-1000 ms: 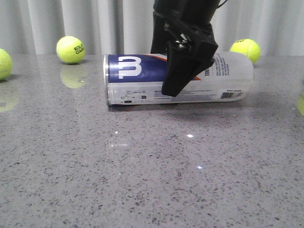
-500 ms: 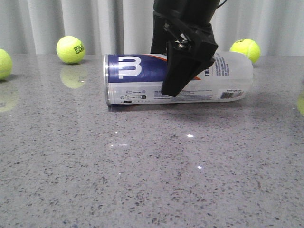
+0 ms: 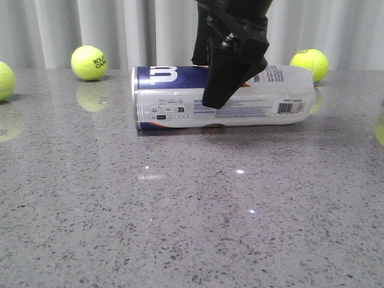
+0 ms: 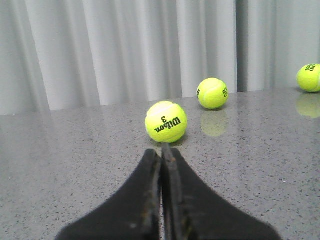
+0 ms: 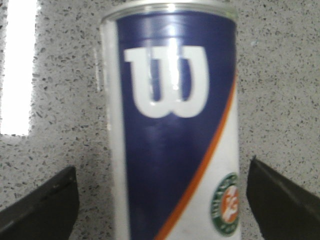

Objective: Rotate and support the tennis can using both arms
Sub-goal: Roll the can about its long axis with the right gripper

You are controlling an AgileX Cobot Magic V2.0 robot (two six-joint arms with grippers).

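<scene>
The tennis can [image 3: 171, 102] lies on its side on the grey stone table [image 3: 180, 228], silver rim to the left, barcode near its right end. My right gripper [image 3: 219, 84] hangs over its middle, one black finger [image 3: 225, 78] in front of the label. In the right wrist view the can [image 5: 170, 125] shows its white W, orange stripe and round emblem between the fingers of the right gripper [image 5: 162, 167], which is open with a gap on each side. My left gripper [image 4: 161, 152] is shut and empty, away from the can and out of the front view.
Tennis balls lie at the back left [image 3: 89, 62], back right [image 3: 310, 63] and far left edge [image 3: 5, 80]. In the left wrist view a Wilson ball [image 4: 166, 122] sits just past the fingertips, with two more [image 4: 212, 93] [image 4: 309, 77] farther off. Grey curtains [image 3: 120, 30] back the table.
The can has rolled about its long axis: the W logo has gone up toward the top and the barcode now faces the front. The right gripper has lifted slightly.
</scene>
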